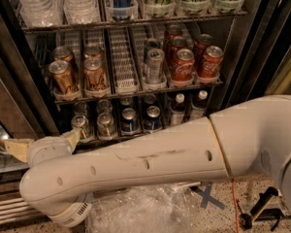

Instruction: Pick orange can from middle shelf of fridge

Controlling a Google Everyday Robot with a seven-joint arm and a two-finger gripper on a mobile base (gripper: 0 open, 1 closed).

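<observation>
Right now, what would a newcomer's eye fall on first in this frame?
The big white arm stretches across the lower frame, with its hand low at left, below the middle shelf. Behind it stands the fridge: four orange cans at the shelf's left, red Coca-Cola cans at its right, and a tall silver can between.

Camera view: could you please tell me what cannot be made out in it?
Hand, low left below the middle shelf: partly hidden by the arm.
Rear orange cans: mostly behind the front cans.
Top bottles: cut off by the upper edge.
Lowest shelf's cans: partly covered by that arm.
</observation>
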